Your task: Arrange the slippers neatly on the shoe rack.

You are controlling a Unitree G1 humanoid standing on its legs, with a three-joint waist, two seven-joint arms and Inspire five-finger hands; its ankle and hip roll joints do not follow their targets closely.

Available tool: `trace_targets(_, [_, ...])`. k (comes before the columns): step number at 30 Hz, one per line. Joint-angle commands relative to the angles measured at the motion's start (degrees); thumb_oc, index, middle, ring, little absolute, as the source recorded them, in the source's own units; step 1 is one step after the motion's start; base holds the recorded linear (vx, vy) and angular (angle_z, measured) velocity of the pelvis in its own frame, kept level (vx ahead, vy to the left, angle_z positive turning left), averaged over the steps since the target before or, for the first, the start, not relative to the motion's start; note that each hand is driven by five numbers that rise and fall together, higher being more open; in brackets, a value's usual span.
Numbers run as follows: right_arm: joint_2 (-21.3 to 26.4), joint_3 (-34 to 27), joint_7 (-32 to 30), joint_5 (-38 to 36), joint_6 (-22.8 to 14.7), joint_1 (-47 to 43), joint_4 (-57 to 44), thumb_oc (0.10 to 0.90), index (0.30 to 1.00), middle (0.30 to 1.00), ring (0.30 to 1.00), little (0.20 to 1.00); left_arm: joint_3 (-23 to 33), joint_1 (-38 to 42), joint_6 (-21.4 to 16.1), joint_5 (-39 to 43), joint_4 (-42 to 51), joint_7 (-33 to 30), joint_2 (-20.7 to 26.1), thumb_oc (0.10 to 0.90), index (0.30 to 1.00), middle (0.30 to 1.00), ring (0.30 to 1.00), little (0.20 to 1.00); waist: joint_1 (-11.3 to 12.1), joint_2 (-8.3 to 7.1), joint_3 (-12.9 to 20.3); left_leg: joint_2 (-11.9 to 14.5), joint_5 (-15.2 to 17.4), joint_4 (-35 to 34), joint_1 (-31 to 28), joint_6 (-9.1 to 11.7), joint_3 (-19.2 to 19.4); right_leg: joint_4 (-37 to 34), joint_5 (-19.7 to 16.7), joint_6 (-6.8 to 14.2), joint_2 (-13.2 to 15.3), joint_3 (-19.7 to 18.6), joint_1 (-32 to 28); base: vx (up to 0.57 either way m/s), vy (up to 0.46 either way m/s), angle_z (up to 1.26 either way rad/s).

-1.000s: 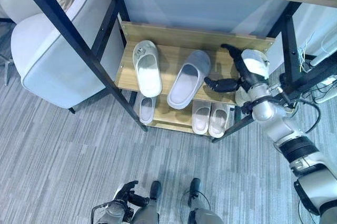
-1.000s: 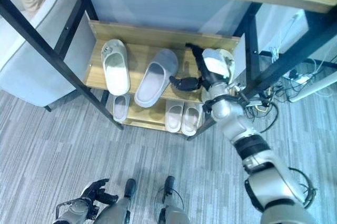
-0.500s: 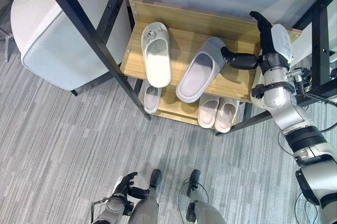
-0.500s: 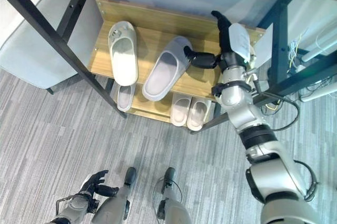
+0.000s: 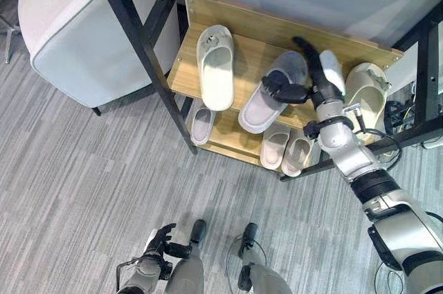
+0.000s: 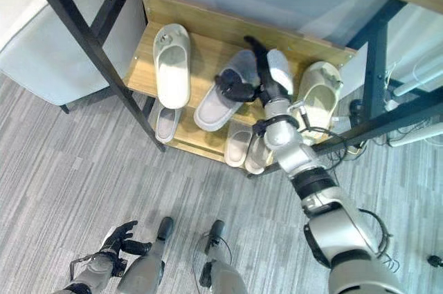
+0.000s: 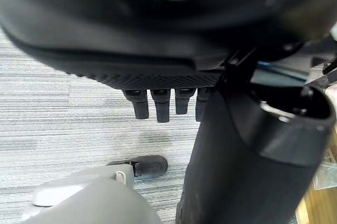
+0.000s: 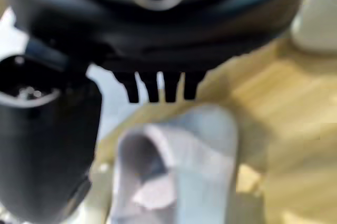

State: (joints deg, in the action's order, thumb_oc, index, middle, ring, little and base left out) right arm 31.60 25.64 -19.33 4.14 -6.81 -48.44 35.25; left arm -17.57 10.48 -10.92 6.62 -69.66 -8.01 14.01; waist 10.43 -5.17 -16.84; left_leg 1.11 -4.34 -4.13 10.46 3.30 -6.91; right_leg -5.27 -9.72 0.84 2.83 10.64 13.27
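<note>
With right hand (image 5: 313,81) spread wide over the grey slipper (image 5: 273,91), nudge gently to square it beside the cream slipper (image 5: 216,66).

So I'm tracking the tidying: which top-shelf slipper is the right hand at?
The grey slipper in the middle, lying askew; the right hand is over it, between the white slipper and cream slipper.

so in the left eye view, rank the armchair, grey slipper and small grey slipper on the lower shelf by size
1. pale grey padded armchair
2. grey slipper on the top shelf, under the right hand
3. small grey slipper on the lower shelf, partly hidden by the shelf above
</note>
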Motion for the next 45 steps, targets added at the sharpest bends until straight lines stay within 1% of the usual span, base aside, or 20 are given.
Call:
trace_targets(1, [0.2, -2.9, -2.0, -1.2, -3.5, -1.2, -1.0, 0.8, 0.9, 0.9, 0.9, 0.9, -3.8, -1.5, 1.1, -1.9, -4.5, 0.1, -0.5, 0.8, 0.9, 0.9, 0.9, 0.9, 1.3, -2.62, 3.0, -2.1, 1.3, -0.9, 3.3, -0.4, -2.2, 0.3, 8.8, 7.5, 3.1, -2.7, -4.7, 0.0, 0.0, 0.0])
trace_targets(2, [-0.2, -2.8, -2.5, -0.8, -2.7, -1.3, 1.1, 0.8, 0.9, 0.9, 0.9, 0.9, -3.8, -1.5, 1.2, -1.6, -4.4, 0.1, -0.5, 0.8, 0.9, 0.9, 0.9, 0.9, 1.2, -2.65, 3.0, -2.1, 1.4, -0.9, 3.2, -0.4, -2.4, 0.3, 8.8, 7.5, 3.1, -2.6, -4.8, 0.0, 0.0, 0.0])
trace_targets(9, [-0.3, -3.8, -3.9, 2.7, -0.6, 0.4, 3.6, 0.8, 0.9, 0.9, 0.9, 0.9, -3.6, -2.3, 1.4, -2.1, -4.5, -0.1, -0.8, 0.8, 0.9, 0.9, 0.9, 0.9, 1.0, -2.44, 3.1, -2.1, 1.6, -0.9, 3.1, -0.5, -2.3, 0.3, 8.9, 7.5, 3.1, -2.2, -4.9, 0.0, 0.0, 0.0])
trace_targets(14, [0.7, -5.2, -4.8, 3.9, -0.2, 2.2, 3.4, 0.8, 0.9, 0.9, 0.9, 0.9, -3.3, -3.0, 1.8, -3.4, -5.2, -0.2, -0.9, 0.8, 0.9, 0.9, 0.9, 0.9, 0.7, -2.28, 3.5, -2.1, 1.8, -0.9, 3.0, -0.6, -2.3, 0.3, 8.9, 7.5, 3.2, -2.1, -4.9, 0.0, 0.0, 0.0])
trace_targets(19, [1.0, -5.7, -4.6, 4.1, -0.2, 3.3, 3.0, 0.8, 0.9, 0.9, 0.9, 0.9, -3.1, -3.2, 1.9, -3.6, -5.2, -0.2, -0.9, 0.8, 0.9, 0.9, 0.9, 0.9, 0.5, -2.28, 4.0, -2.2, 2.0, -0.9, 2.7, -0.7, -2.3, 0.3, 9.0, 7.5, 3.2, -2.2, -5.0, 0.0, 0.0, 0.0])
trace_targets(27, [-0.3, -11.7, -7.1, 2.9, -2.2, 9.8, -3.3, 0.8, 0.9, 0.9, 0.9, 0.9, -2.4, -3.9, 2.3, -4.8, -4.9, 0.0, -1.1, 0.8, 0.9, 0.9, 0.9, 0.9, 0.1, -2.1, 5.2, -2.1, 2.5, -0.9, 1.8, -0.8, -2.6, 0.3, 9.4, 7.2, 3.3, -2.0, -5.9, 0.0, 0.0, 0.0])
trace_targets(31, [0.0, -13.8, -7.4, 4.1, -2.3, 13.6, -5.2, 0.8, 0.9, 0.9, 0.9, 0.9, -1.9, -4.8, 2.5, -5.7, -5.6, 0.2, -1.3, 0.8, 0.9, 0.9, 0.9, 0.9, -0.3, -2.19, 5.8, -2.1, 2.7, -0.9, 1.4, -0.9, -2.5, 0.3, 9.7, 7.2, 3.3, -2.0, -6.2, 0.0, 0.0, 0.0])
trace_targets(38, [0.9, -13.7, -7.0, 4.6, -1.6, 14.5, -3.2, 0.8, 0.9, 0.9, 0.9, 0.9, -1.6, -5.4, 2.6, -6.0, -5.8, 0.3, -1.4, 0.8, 0.9, 0.9, 0.9, 0.9, -0.4, -2.13, 6.2, -2.0, 2.9, -0.9, 1.1, -0.9, -2.4, 0.3, 9.7, 7.1, 3.2, -2.0, -6.2, 0.0, 0.0, 0.0])
trace_targets(45, [1.6, -12.5, -6.9, 6.6, 0.2, 13.8, -1.2, 0.8, 0.9, 0.9, 0.9, 0.9, -1.7, -5.7, 2.7, -6.1, -5.7, 0.1, -1.4, 0.8, 0.9, 0.9, 0.9, 0.9, -0.5, -2.3, 6.5, -1.9, 3.0, -0.9, 0.9, -0.8, -2.2, 0.3, 9.7, 7.0, 3.1, -2.0, -6.4, 0.0, 0.0, 0.0])
